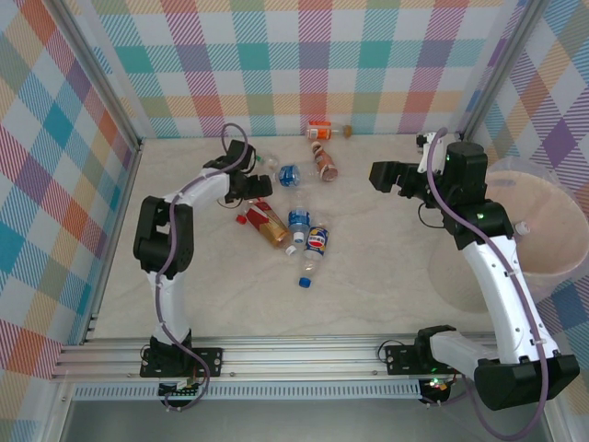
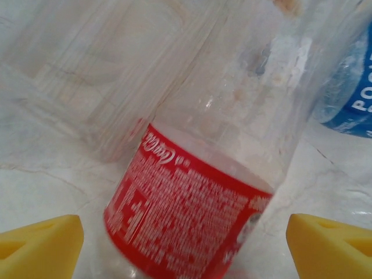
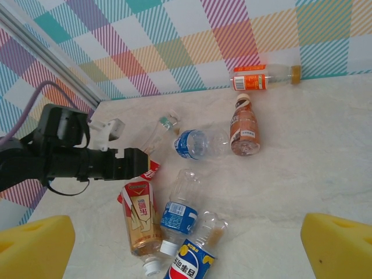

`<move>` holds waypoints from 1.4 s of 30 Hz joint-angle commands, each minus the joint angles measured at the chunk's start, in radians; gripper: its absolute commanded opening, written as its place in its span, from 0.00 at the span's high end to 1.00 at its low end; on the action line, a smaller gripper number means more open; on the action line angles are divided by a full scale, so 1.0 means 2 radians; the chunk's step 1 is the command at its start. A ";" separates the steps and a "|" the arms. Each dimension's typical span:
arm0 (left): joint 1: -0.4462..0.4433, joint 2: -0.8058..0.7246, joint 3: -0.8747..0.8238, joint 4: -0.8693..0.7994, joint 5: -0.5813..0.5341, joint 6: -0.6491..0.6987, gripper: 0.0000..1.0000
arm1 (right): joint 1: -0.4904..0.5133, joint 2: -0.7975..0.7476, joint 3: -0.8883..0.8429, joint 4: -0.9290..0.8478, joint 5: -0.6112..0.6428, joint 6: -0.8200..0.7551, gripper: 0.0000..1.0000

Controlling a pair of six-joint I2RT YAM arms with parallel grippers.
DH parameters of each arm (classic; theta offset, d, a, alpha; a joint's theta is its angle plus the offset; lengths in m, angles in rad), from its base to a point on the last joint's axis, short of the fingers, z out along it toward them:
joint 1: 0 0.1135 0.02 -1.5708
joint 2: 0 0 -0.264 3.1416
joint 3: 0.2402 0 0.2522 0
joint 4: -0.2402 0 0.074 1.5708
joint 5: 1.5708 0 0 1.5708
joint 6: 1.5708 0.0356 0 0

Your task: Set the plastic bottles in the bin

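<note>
My left gripper (image 1: 251, 190) is low over the plastic bottles, open. Its yellow pads (image 2: 40, 247) stand either side of a clear red-labelled cola bottle (image 2: 192, 226) without touching it. That bottle's red label (image 3: 152, 170) peeks out at the gripper's tip. Just nearer lie a red-and-gold tea bottle (image 1: 269, 224), a blue-labelled bottle (image 1: 298, 221) and a cola bottle with a blue label (image 1: 317, 241). Farther back are a blue-labelled bottle (image 1: 291, 174), a brown one (image 1: 326, 162) and an orange-labelled one (image 1: 324, 130). My right gripper (image 1: 382, 175) hovers open and empty, left of the bin (image 1: 552, 267).
Checked walls close the table on the left, back and right. Bare table lies in front of the bottle cluster and between it and the bin. A clear bottle with a green cap (image 3: 165, 125) lies just beyond the left gripper.
</note>
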 commanded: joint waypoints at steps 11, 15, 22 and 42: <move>-0.013 0.037 0.039 -0.026 -0.046 0.022 0.36 | 0.003 -0.011 -0.016 -0.007 0.010 -0.022 0.00; -0.013 0.025 0.039 -0.025 -0.043 0.021 0.38 | 0.003 -0.008 -0.016 -0.003 0.007 -0.020 0.00; -0.015 -0.015 0.035 -0.021 -0.025 0.022 0.40 | 0.003 -0.009 -0.022 0.004 0.006 -0.015 0.00; -0.087 -0.151 -0.059 0.056 0.018 0.048 0.44 | 0.006 0.009 -0.091 0.102 -0.057 0.111 0.00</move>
